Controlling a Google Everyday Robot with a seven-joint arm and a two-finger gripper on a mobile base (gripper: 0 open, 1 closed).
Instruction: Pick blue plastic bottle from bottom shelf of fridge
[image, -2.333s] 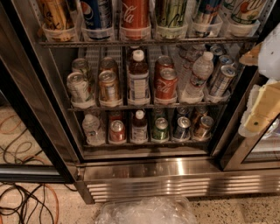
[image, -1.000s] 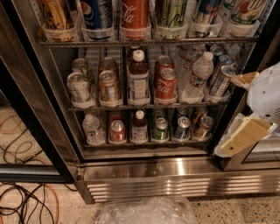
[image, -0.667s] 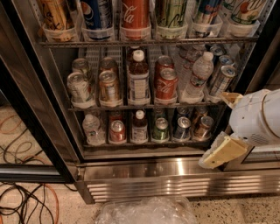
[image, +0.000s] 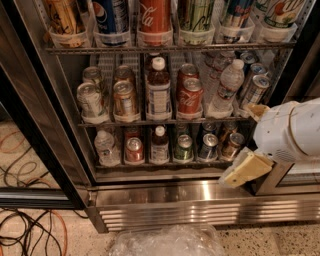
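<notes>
A plastic bottle (image: 160, 145) is sitting upright on the bottom shelf (image: 150, 165) of the fridge (image: 200, 210), roughly mid-row, white cap up and dark liquid showing around the pale label. It's standing between a red can (image: 134, 150) just to its left and a green can (image: 183, 148) just to its right, each in its own clear cup tray. A small clear water bottle (image: 105, 146) is sitting at the far left of the same row. Right above it, on the next rack, its bigger lookalike bottle (image: 158, 91) is standing among soda cans. The gripper (image: 245, 170) is hanging low at the right, out in front of the right door frame and just past the right end of the bottom shelf, well apart from the bottle, with several cans lying between them. It's spread wide open, and it isn't touching anything on the shelf. Cables (image: 25, 232) are trailing on the floor at lower left.
</notes>
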